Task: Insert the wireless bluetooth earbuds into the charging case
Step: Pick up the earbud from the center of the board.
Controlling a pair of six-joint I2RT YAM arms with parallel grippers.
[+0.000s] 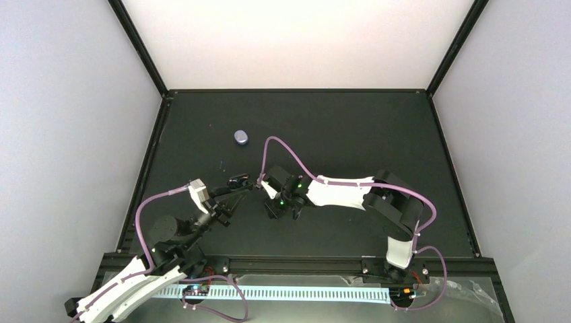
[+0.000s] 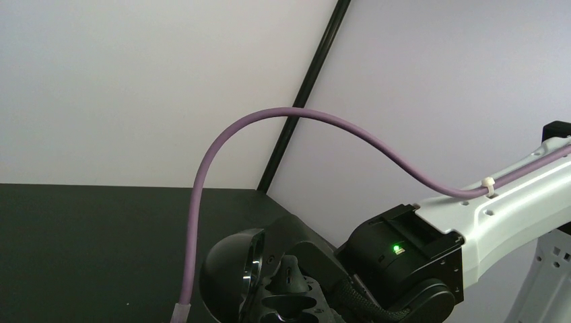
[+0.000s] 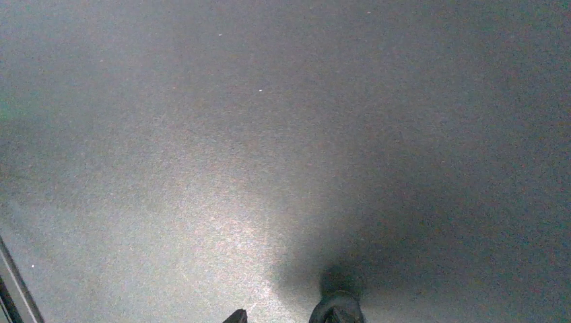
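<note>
**Step in hand, as judged:** securing one of the tiny black rounded earbuds, none of which can be made out in any view.

**Hands:** The left hand point(image 1: 236, 182) is pressed together; whether it pinches anything cannot be told. The right hand point(image 3: 286, 317) hangs low over the matte black counter point(image 1: 350, 134), fingertips parted, with bare counter showing between them. The two hands are near each other at mid-counter.

**Recommended:** find each earbud against the dark surface first. Close gently on its rounded body and keep it level in transit.

**Task item:** The small pale lavender, glossy oval charging case point(image 1: 240, 137) lies alone toward the far left, well apart from both hands. Its wells are not visible, so it appears shut and likely needs opening.
</note>
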